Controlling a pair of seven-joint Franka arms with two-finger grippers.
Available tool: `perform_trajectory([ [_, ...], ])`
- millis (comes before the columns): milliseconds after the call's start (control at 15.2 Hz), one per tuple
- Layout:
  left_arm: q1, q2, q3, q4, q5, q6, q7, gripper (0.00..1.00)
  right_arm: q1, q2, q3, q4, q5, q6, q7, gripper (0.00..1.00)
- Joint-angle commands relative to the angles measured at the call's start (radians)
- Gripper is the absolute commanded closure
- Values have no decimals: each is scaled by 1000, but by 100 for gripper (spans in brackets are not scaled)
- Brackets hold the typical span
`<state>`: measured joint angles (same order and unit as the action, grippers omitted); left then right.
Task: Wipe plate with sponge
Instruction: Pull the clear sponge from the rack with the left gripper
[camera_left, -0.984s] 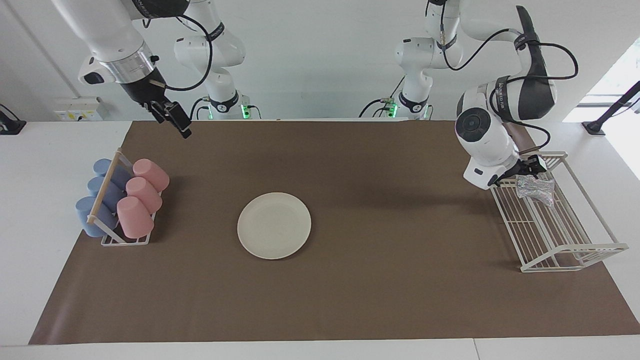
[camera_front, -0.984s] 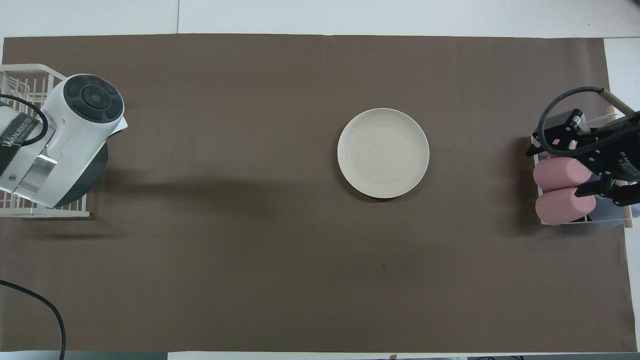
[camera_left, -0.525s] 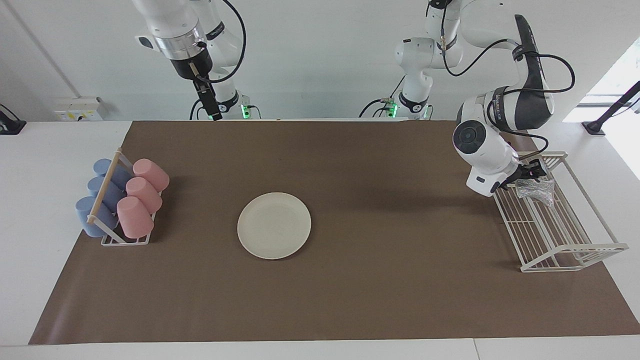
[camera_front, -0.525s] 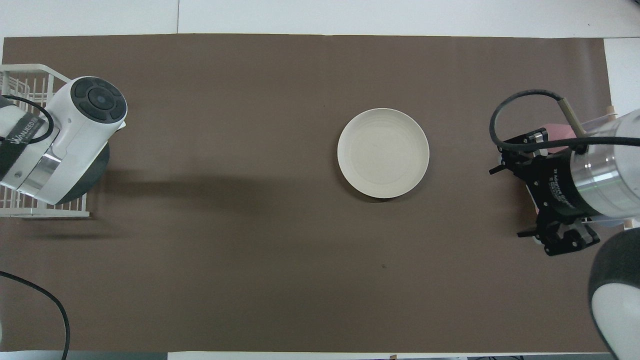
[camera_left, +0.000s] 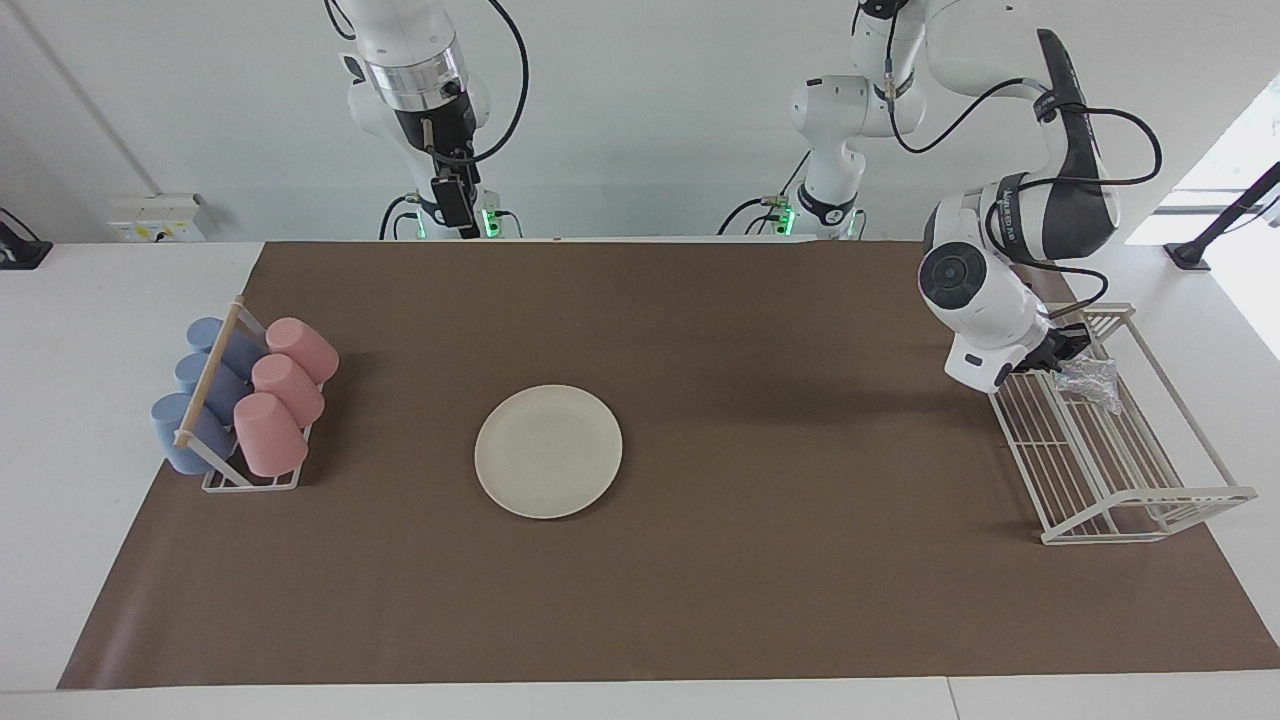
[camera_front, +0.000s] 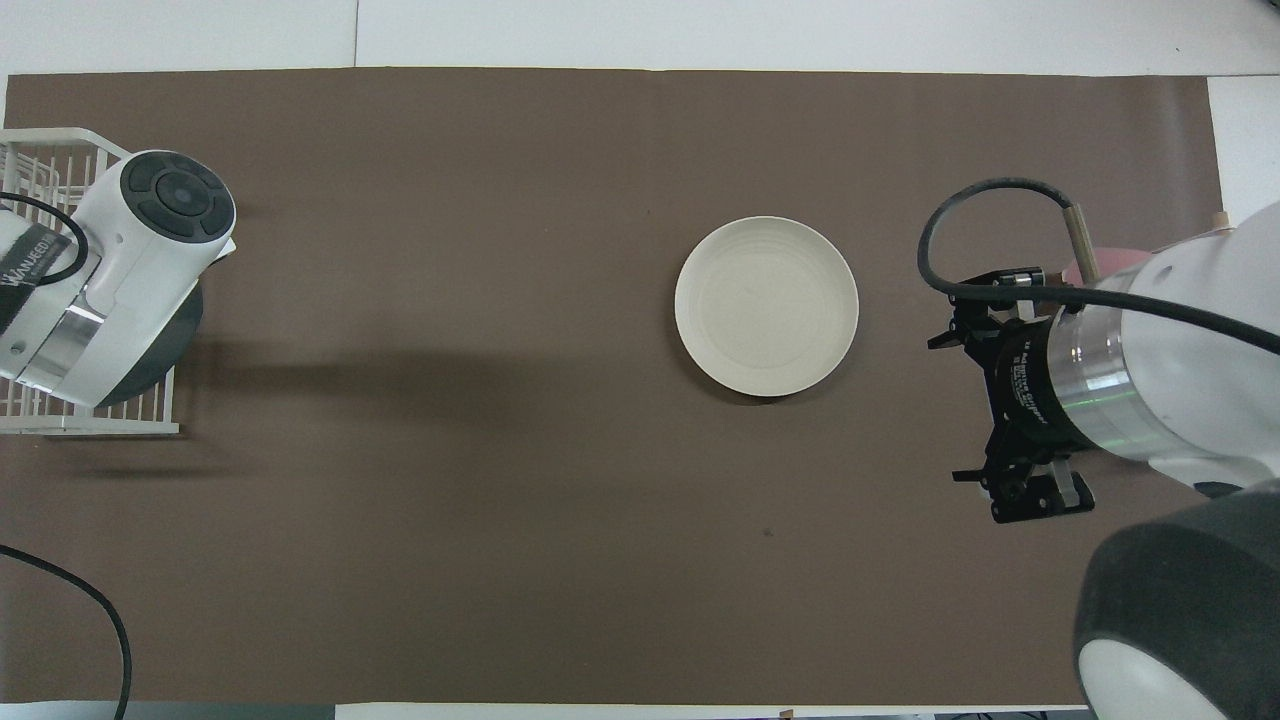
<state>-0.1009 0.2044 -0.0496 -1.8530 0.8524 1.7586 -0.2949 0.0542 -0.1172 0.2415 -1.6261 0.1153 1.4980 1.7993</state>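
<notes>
The cream-white plate (camera_left: 548, 451) lies flat on the brown mat near the table's middle; it also shows in the overhead view (camera_front: 766, 306). The silvery crinkled sponge (camera_left: 1090, 377) lies on the white wire rack (camera_left: 1150, 500) at the left arm's end of the table. My left gripper (camera_left: 1066, 346) is low at the rack, right beside the sponge, and I cannot tell whether it touches it. In the overhead view the left arm's wrist (camera_front: 150, 260) hides both. My right gripper (camera_left: 462, 215) hangs high over the mat between the plate and the cup rack, pointing down.
A small rack (camera_left: 250, 480) with several pink cups (camera_left: 285, 385) and blue cups (camera_left: 200, 400) stands at the right arm's end of the table. The right arm's wrist (camera_front: 1100, 390) covers most of it in the overhead view. A brown mat (camera_left: 780, 580) covers the table.
My right arm swung from above the cup rack toward the plate and turned to point down. My left gripper and the sponge shifted slightly along the rack.
</notes>
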Motion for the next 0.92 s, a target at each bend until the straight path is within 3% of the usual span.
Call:
perform_trajectory([
  [0,4,-2,-6,35,5,13,-3,100,22,-21,-1,-60,27,112,58,0],
  [131,3,-2,-6,110,-89,-13,3,100,41,-6,1,-95,29,229,119,0],
  [262,-2,7,-7,231,-230,-104,6,100,122,5,1,-161,29,368,207,0],
  [525,-5,18,-7,458,-585,-287,7,100,113,-9,-2,-199,26,401,208,0],
  [852,65,-22,7,486,-1069,-341,-6,100,62,-7,-2,-232,27,450,129,0],
])
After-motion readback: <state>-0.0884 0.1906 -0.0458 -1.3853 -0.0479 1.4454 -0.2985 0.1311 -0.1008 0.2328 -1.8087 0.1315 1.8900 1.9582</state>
